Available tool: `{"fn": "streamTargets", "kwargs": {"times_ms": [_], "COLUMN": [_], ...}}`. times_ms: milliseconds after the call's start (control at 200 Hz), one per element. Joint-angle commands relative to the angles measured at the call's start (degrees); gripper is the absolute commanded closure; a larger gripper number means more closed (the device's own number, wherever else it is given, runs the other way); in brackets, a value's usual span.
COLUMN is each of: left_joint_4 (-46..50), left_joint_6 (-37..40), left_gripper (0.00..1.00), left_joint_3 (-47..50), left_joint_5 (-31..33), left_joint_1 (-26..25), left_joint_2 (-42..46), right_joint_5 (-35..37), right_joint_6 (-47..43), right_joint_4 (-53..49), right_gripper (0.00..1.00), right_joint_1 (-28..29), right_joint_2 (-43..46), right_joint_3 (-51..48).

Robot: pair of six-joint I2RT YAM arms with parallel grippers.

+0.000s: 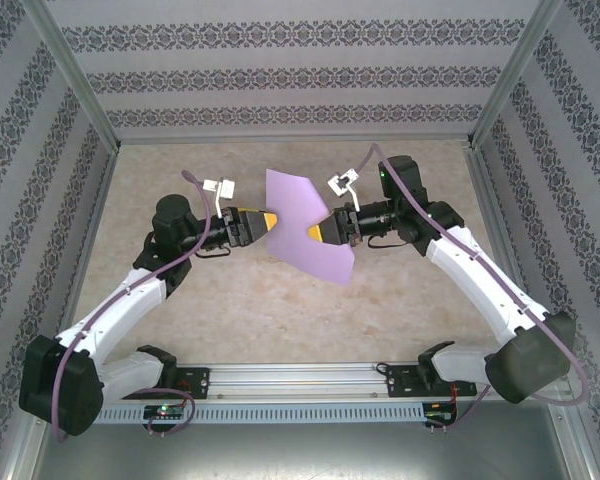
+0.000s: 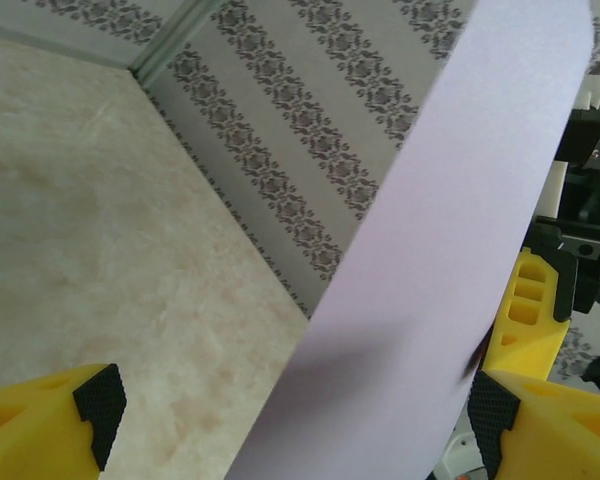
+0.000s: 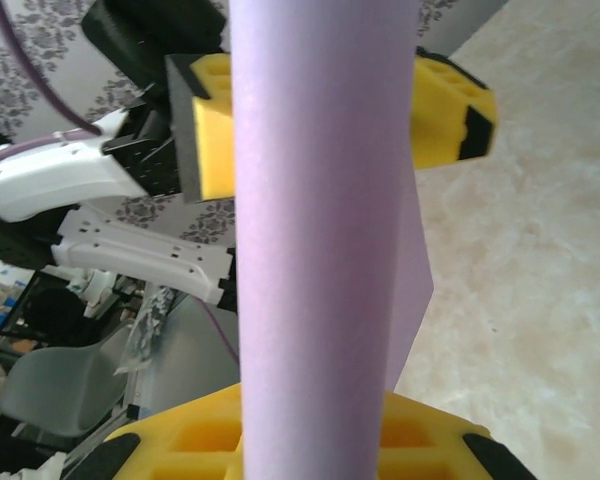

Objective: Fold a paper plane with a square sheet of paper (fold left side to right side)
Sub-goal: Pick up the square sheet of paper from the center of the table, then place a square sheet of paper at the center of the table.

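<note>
Paper sheet (image 1: pixel 298 210), matte lilac, smoothly curved.

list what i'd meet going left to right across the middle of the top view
left arm → left jaws → paper → right arm; the right jaws overlap the paper, so they have no clear place in the order

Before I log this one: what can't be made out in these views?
- Right wrist view: the paper covers where the right end effector pinches it.
- Left wrist view: the paper, passing through the open left end effector, runs off the frame top and bottom.
- Top view: any crease in the paper is too faint to tell.
</note>
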State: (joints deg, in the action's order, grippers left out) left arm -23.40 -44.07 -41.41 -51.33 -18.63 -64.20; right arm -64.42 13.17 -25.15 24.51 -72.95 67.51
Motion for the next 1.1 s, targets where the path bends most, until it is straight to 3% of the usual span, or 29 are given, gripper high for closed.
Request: {"fn": "streamTargets", "kwargs": {"times_ms": [0,300,505,649,769,959,1094], "left_joint_4": [-6.9,-11.8,-10.1,-5.2,-2.0,10.7,14.8], "left_joint_6": [-1.5,-3.5,-2.7,0.4,2.0,7.2,8.4], "left_gripper": [0.11,0.29,0.55,0.75,0.93,1.0,1.0], "left_joint_3": [-2.3,-2.4,-2.4,-2.3,-1.4,0.6,4.1], "left_joint_5": [-4.1,-6.2,-6.0,-4.5,-2.9,5.0,10.9], "left_joint_1": [0.1,-1.5,-1.9,-2.0,-1.9,-2.0,-2.0], "left_joint_2": [-0.7,-1.4,-0.5,0.7,0.8,0.1,-2.7], "right_joint_5": [-4.8,-3.5,-0.2,3.5,9.9,28.5,39.8], "right_joint_6": [0.1,-0.2,-2.0,-3.3,-4.6,-4.4,-2.6], "right_joint_4": [1.0,0.5,-1.3,-3.0,-5.7,-8.5,-8.0], "right_gripper": [0.82,0.8,0.75,0.64,0.51,0.26,0.17], "right_joint_1": [0.5,0.3,-1.1,-2.3,-3.4,-5.8,-6.5], "right_joint_2": [1.2,1.7,1.9,2.2,2.1,2.3,2.7], "right_joint_3": [1.6,1.5,0.9,0.0,-0.4,-2.0,-4.2]}}
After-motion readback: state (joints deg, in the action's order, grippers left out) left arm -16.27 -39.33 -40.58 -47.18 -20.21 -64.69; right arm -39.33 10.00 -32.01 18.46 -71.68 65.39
